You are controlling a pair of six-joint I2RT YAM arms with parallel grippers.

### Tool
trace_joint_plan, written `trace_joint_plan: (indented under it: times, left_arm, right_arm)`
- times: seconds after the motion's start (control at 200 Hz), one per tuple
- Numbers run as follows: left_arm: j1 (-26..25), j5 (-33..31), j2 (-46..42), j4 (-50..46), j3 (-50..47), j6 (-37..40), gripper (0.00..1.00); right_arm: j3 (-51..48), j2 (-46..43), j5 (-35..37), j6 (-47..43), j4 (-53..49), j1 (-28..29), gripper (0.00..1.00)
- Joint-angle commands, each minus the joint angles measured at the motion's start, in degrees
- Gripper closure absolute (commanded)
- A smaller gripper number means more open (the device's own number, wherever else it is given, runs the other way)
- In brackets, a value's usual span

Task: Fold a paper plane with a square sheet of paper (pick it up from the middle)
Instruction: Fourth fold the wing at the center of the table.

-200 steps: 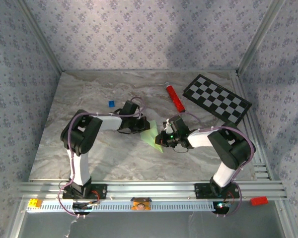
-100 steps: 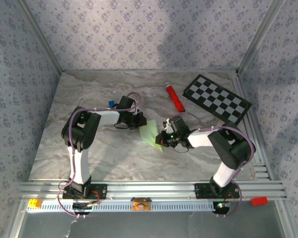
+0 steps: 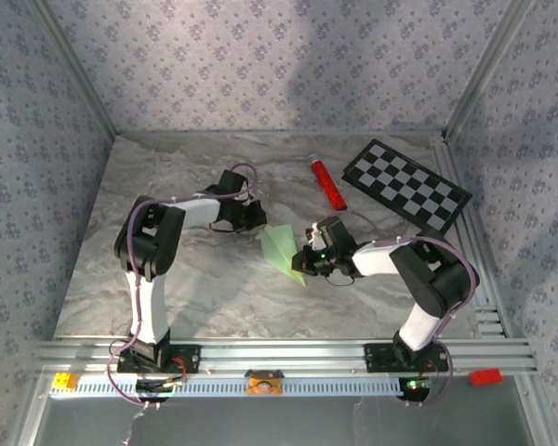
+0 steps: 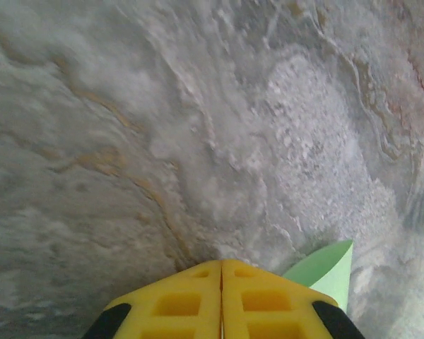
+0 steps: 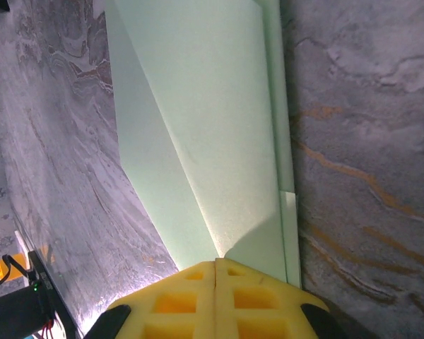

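Note:
The pale green sheet of paper (image 3: 281, 247) lies on the marble table, folded into a pointed, angular shape with slanting creases (image 5: 212, 127). My right gripper (image 3: 307, 263) is at its right edge. Its yellow fingers (image 5: 215, 263) are shut, with the tips down on the paper where a crease ends. My left gripper (image 3: 258, 220) is just up and left of the paper. Its yellow fingers (image 4: 221, 263) are shut with nothing between them, over bare marble. One green corner of the sheet (image 4: 328, 272) shows beside them on the right.
A red tube (image 3: 327, 183) lies behind the paper, and a black-and-white checkerboard (image 3: 406, 184) is at the back right. A small red block (image 3: 484, 375) and a yellow block (image 3: 63, 381) sit by the front rail.
My left gripper has drawn back and to the left, off the paper, so more of the sheet shows. The right gripper has stayed on the paper's edge.

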Motion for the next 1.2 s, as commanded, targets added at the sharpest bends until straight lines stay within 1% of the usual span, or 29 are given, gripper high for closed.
trace_joint_plan:
  times: [0.0,0.09,0.22,0.355,0.48,0.615,0.79,0.94,1.194]
  left_arm:
    - [1.0,-4.4,-2.1,-2.1,1.5,1.4,0.92]
    - [0.9,-4.6,-4.5,-2.6,0.9,1.4,0.91]
    - [-0.1,-5.0,-10.0,-0.4,-2.4,-0.5,0.88]
    - [-4.2,-3.3,-13.1,0.8,-4.9,-0.9,0.87]
    - [-8.7,-1.5,-12.3,2.7,-6.8,-1.6,0.88]
    - [-11.3,-1.8,-9.6,4.1,-8.1,-2.3,0.89]
    - [-11.6,-3.1,-6.8,5.4,-9.7,-2.4,0.9]
    - [-11.5,-5.1,-5.5,3.7,-10.0,-0.5,0.9]
    - [-11.7,-5.2,-5.3,5.4,-12.4,-1.0,0.92]
  right_arm:
    - [-2.3,2.0,1.2,-1.5,-10.7,-0.1,1.0]
    - [-2.0,2.1,1.0,-1.7,-10.7,-0.1,1.0]
    - [-1.7,2.0,0.6,-2.2,-10.8,-0.1,1.0]
    - [-1.0,2.0,-0.1,-3.2,-11.6,-0.3,1.0]
    - [-0.9,1.6,-0.2,-3.4,-12.1,-0.5,1.0]
    - [-0.9,1.3,-0.1,-3.2,-12.0,-0.6,1.0]
    - [-0.8,0.8,-0.5,-3.3,-12.1,-0.7,1.0]
    - [0.1,-0.2,-0.4,-3.9,-13.4,-0.8,1.0]
    - [5.8,-2.7,-2.0,-4.3,-14.3,-0.8,1.0]
